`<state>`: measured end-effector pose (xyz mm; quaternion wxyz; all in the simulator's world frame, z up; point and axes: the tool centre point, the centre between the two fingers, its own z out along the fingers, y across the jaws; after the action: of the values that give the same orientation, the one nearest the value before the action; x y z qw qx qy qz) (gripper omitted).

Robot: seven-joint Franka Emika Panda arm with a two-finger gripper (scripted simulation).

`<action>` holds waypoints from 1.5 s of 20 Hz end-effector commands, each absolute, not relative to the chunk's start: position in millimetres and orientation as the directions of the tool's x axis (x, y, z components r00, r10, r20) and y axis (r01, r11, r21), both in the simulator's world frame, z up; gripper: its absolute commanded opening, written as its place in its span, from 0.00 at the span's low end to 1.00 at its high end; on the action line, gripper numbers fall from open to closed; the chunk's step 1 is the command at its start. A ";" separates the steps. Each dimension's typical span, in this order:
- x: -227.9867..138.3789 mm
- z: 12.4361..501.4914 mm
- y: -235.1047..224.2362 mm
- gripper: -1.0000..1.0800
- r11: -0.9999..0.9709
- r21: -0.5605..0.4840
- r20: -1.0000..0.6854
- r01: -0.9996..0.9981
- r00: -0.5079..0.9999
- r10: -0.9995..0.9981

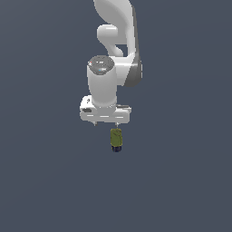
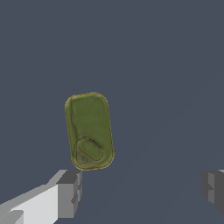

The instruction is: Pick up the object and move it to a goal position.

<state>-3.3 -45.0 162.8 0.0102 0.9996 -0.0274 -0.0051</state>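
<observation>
Olive-green object (image 1: 116,139) in the exterior view, upright, navy end down, sitting just below the white gripper (image 1: 105,123) and toward the exterior view's right of its middle; whether it rests on a surface or hangs clear cannot be told, since the ground is one flat slate grey; two short finger stubs show under the gripper body, one close above the object, contact not resolvable; arm rises out of frame at the top; no goal marker visible.

Wrist view: object (image 2: 89,131) seen end-on as a rounded green oblong, beyond the fingers (image 2: 69,194), not between them; jaws stand wide apart, nothing gripped; the second finger is cut by the frame edge.

Risks, as judgement: the object lies off the centre line of the jaws, nearer one finger; a straight descent could land that finger on its top and topple it; closing off-centre could push it sideways rather than clamp it; a flat-sided object is unlikely to roll once down.

Hidden: the navy end in the wrist view; the height gap between fingertips and object.
</observation>
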 end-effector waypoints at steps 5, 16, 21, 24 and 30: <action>-1.5 164.4 -42.7 0.96 -0.999 0.025 -0.007 -0.034 0.999 -0.034; 2.3 170.5 -38.2 0.96 -0.999 0.038 -0.001 0.015 1.000 0.015; 7.9 154.2 -27.6 0.96 -0.999 0.029 -0.001 0.033 0.999 0.033; 12.7 137.8 -17.2 0.96 -0.999 0.019 -0.001 0.049 0.999 0.049; 18.5 113.4 -1.5 0.96 -0.997 0.003 0.000 0.072 0.997 0.072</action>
<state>17.0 -4.6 118.1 0.0033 0.9994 0.0336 -0.0007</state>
